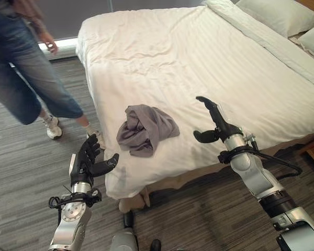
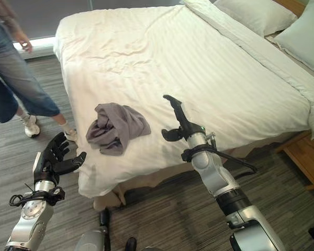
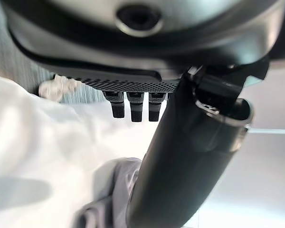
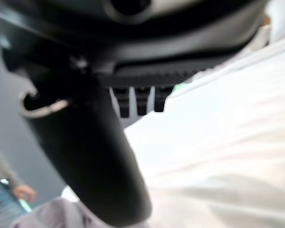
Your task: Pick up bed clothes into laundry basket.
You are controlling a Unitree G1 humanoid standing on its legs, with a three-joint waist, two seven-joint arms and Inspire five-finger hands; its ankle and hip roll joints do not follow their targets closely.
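A crumpled grey garment (image 1: pixel 145 128) lies on the white bed (image 1: pixel 199 57) near its front corner, also seen as the grey garment (image 2: pixel 115 127). My left hand (image 1: pixel 89 159) is raised beside the bed's corner, left of the garment, fingers straight and spread, holding nothing. My right hand (image 1: pixel 213 121) hovers over the bed's front edge, right of the garment, fingers extended and thumb out, empty. The garment (image 3: pixel 111 190) shows past the left hand's fingers (image 3: pixel 133 104) in the left wrist view. A corner of the garment (image 4: pixel 52 213) shows in the right wrist view.
A person in jeans (image 1: pixel 21 68) stands on the grey carpet left of the bed. Pillows (image 1: pixel 282 15) lie at the head of the bed, at the upper right. A wooden nightstand (image 2: pixel 306 157) stands at the right of the bed.
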